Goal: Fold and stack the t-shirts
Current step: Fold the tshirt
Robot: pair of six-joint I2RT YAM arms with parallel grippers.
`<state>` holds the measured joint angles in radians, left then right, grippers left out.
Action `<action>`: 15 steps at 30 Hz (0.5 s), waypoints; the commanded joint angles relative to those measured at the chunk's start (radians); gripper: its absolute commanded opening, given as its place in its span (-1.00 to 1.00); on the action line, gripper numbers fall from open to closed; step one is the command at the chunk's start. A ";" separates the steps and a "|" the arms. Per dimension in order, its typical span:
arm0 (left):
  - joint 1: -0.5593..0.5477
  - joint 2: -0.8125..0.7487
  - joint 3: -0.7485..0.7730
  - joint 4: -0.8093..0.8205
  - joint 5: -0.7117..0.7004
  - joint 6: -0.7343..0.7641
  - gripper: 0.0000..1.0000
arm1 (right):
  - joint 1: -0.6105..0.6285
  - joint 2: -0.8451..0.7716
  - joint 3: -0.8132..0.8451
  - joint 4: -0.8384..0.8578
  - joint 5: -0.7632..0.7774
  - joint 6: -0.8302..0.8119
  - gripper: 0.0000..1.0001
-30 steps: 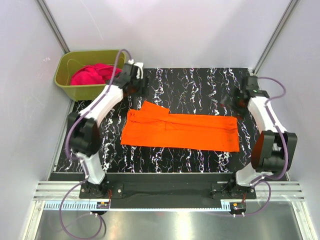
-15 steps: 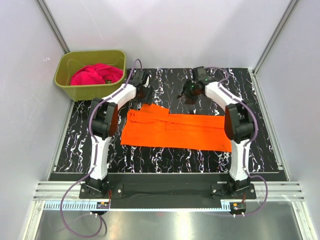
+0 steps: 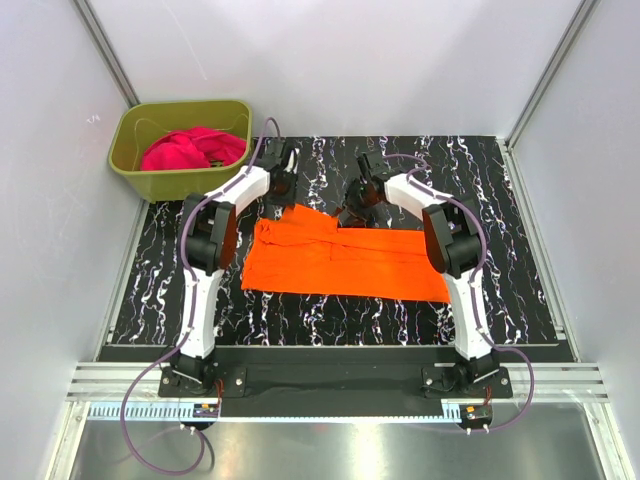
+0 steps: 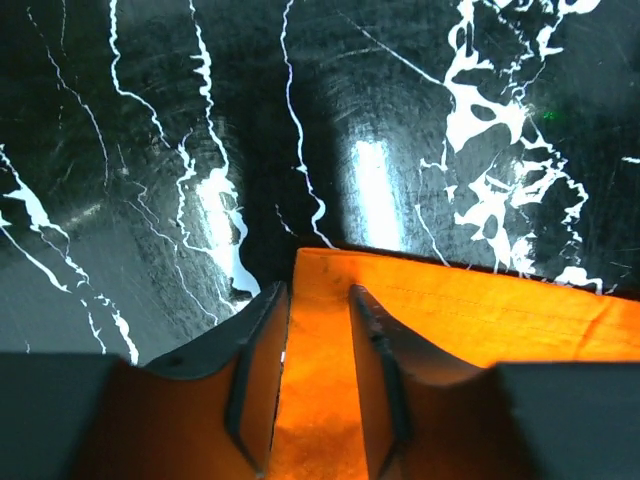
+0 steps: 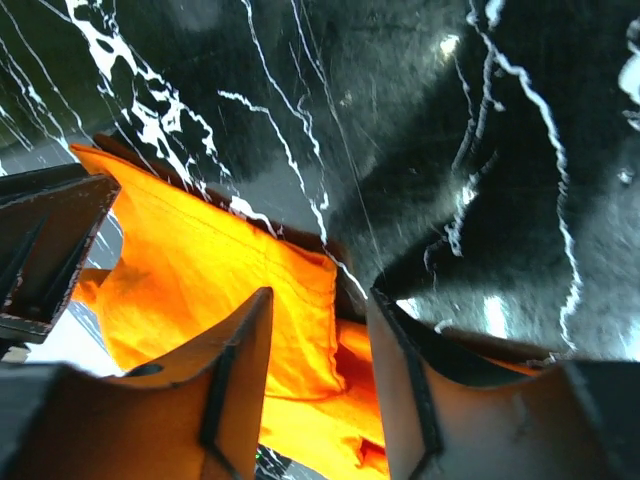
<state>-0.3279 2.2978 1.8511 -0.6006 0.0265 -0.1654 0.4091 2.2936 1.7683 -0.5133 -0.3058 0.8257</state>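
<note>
The black marbled table (image 3: 560, 290) fills the middle of the top view, and nothing lying on it has shifted over the last second. What has changed is the arms. The right arm (image 3: 445, 235) was out at the right edge of the table and has swung across to the centre. The left arm (image 3: 215, 225) has dropped down from beside the tub. Both now end at the upper edge of the orange t-shirt (image 3: 340, 265), which lies flat as a long strip across the centre of the frame in the same place as before. I judge this to be the start of a fold, with the far edge about to be picked up at two points.

The olive-green tub (image 3: 170, 183) sits in the upper left corner, just off the table's corner. It holds only the magenta t-shirt (image 3: 185, 150), bunched up and unfolded, so the second shirt is not yet begun and nothing has been stacked.

The left claw (image 3: 283, 188) sits over the shirt's upper left corner. In its wrist view the left claw (image 4: 317, 300) has narrowed, with its two fingers straddling the orange hem and a gap between them. The right claw (image 3: 352, 205) is further right along the same edge. In its own view the right claw (image 5: 320, 300) is also narrower than before, but dark table shows through the gap above a raised fold of cloth. Neither looks clamped on the shirt yet.
</note>
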 commanded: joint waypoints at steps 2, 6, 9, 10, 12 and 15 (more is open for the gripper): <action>0.007 0.041 0.059 0.013 0.059 0.012 -0.50 | 0.020 0.056 0.063 0.019 -0.016 0.027 -0.13; 0.015 0.046 0.089 0.005 0.090 0.001 -1.00 | 0.025 0.078 0.095 0.019 -0.019 0.050 -0.41; 0.015 0.010 0.091 0.007 0.110 -0.006 -1.00 | 0.027 0.069 0.118 0.019 -0.003 0.046 -0.83; 0.015 -0.004 0.089 0.007 0.115 -0.008 -1.00 | 0.023 0.064 0.126 0.019 -0.007 0.040 -1.00; 0.013 -0.055 0.073 0.005 0.131 -0.013 -1.00 | 0.023 0.052 0.146 0.018 -0.030 0.041 -1.00; 0.015 -0.154 -0.002 0.007 0.130 -0.025 -1.00 | 0.023 -0.002 0.131 0.018 -0.065 0.043 -1.00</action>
<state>-0.3176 2.3157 1.8950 -0.6041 0.1200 -0.1707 0.4248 2.3573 1.8687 -0.5076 -0.3344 0.8650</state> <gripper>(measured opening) 0.012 0.016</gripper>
